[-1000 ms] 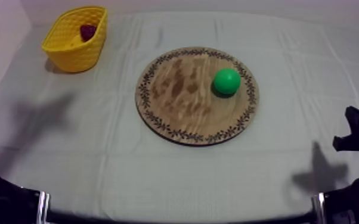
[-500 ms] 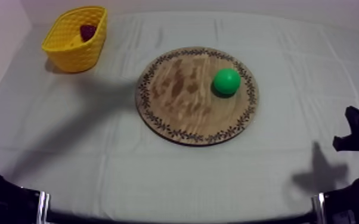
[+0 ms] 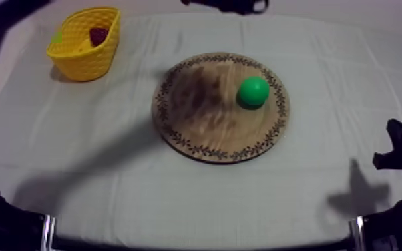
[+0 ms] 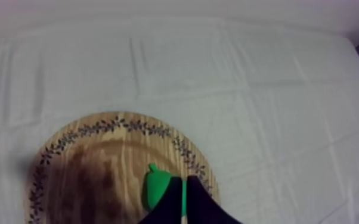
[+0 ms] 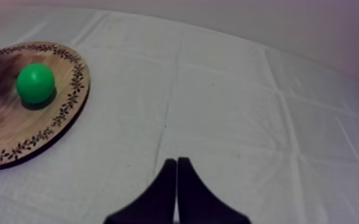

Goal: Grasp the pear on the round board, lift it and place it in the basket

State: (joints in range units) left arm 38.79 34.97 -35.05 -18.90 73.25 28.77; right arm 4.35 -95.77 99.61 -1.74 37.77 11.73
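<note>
The green pear (image 3: 253, 91) lies on the right half of the round wooden board (image 3: 197, 127). My left gripper (image 4: 185, 181) hangs above the board with its fingers together as a narrow wedge, holding nothing, and the pear (image 4: 155, 186) is just past its tips. In the top view my left arm (image 3: 225, 5) reaches in along the far edge. My right gripper (image 5: 176, 161) is shut on nothing, well above the cloth, well to the right of the pear (image 5: 36, 83); it rests at the table's right side (image 3: 397, 150). The yellow basket (image 3: 83, 57) stands at the far left.
A small red fruit (image 3: 98, 35) lies inside the basket. The left arm's shadow falls across the cloth and over the left part of the board (image 4: 86, 179). Bare cloth stretches between board and basket.
My left arm has moved out from the lower left corner and now shows along the upper left and far edge; its shadow has swept onto the board. Pear and right arm are unmoved.
</note>
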